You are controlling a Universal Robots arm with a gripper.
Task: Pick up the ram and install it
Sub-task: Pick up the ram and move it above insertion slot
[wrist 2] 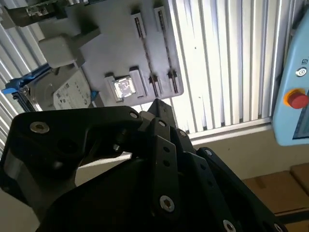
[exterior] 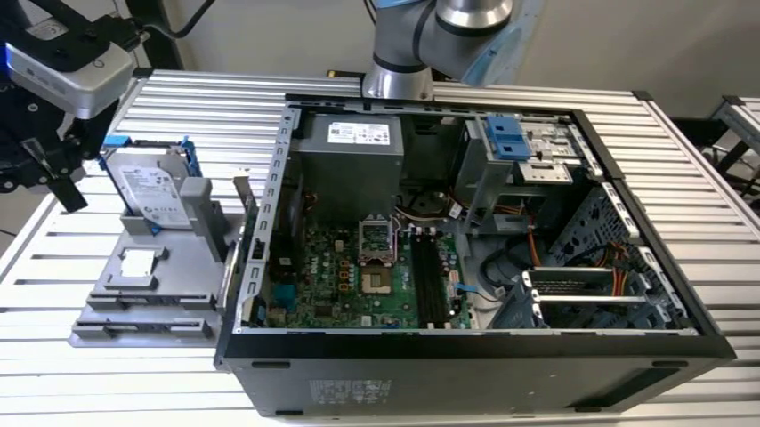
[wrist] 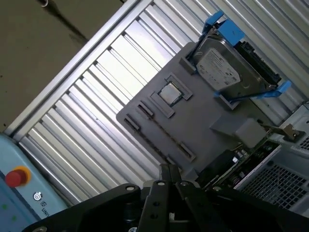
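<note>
Gripper hovering over grey fixture tray, fingers pressed together, carrying nothing. Ram standing on edge in the long slotted holders at the tray's near end, left of the PC case, which is lying at the exterior view's right. Approach looking best done by opening, squaring the pads across the strip's flat faces and descending straight, clear of the case wall. Long axis seemingly running left-to-right, square to that wall.

Hard drive label: you could not read its print.
Power supply sticker: print was illegible to you.
</note>
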